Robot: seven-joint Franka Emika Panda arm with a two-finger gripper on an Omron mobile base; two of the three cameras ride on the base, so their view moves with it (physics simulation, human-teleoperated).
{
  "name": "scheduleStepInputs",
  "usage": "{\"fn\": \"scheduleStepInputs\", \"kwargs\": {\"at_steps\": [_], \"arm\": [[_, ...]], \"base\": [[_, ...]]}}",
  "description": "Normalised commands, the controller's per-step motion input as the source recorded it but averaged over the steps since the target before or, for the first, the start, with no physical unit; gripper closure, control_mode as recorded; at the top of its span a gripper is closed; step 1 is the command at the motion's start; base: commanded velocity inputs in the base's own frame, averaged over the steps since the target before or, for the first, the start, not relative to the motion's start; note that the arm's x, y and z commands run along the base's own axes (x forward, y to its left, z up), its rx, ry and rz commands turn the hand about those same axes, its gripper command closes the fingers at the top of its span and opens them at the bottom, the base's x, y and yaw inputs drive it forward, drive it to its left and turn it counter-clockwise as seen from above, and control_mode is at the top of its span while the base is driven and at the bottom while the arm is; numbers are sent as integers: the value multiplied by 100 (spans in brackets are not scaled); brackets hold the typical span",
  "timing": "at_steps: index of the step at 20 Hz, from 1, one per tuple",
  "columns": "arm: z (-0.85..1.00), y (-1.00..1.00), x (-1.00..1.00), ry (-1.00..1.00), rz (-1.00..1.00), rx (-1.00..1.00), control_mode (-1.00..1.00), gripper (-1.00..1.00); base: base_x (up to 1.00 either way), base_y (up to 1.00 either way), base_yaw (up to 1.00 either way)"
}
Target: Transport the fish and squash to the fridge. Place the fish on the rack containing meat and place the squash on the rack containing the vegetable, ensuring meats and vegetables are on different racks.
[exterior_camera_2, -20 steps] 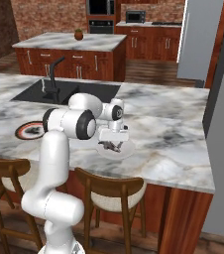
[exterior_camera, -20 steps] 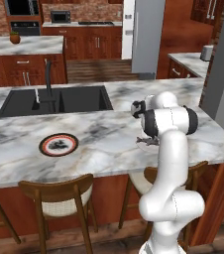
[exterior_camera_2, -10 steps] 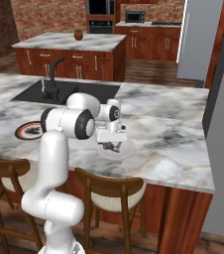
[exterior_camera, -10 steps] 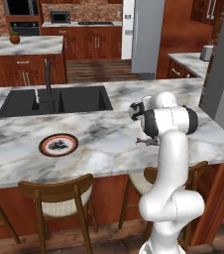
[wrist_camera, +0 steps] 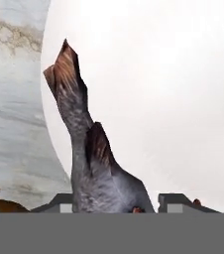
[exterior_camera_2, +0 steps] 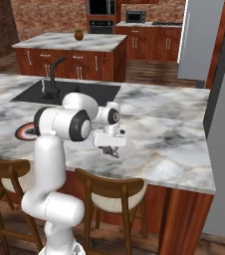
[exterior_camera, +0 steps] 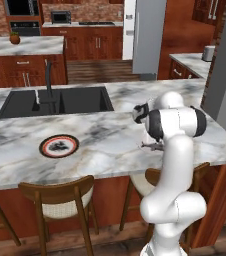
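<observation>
Hand view has the fish [wrist_camera: 91, 163] lying on a white plate [wrist_camera: 173, 89] between my claw's [wrist_camera: 119, 203] fingertips, jaws narrowing around it; whether they grip, I cannot tell. A shallow pinch could let it slip. Right base view adds the claw [exterior_camera_2: 110, 148] low over the counter [exterior_camera_2: 169, 134].

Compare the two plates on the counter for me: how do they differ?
The plate under the gripper is plain white; the other plate has a red rim and dark centre. The white plate lies near the counter's front edge by the arm; the red-rimmed plate lies in front of the sink. Both are round and flat on the marble.
</observation>
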Motion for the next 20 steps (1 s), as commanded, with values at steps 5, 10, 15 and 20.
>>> {"fn": "scheduleStepInputs", "kwargs": {"at_steps": [5, 10, 15, 20], "arm": [[36, 0, -66, 0, -13, 0, -100, 100], [50, 0, -18, 0, -13, 0, -100, 100], [94, 0, -25, 4, -12, 0, -100, 100], [100, 0, -77, 3, -12, -3, -100, 100]], "base": [[0, 0, 0], [0, 0, 0], [0, 0, 0], [0, 0, 0]]}}
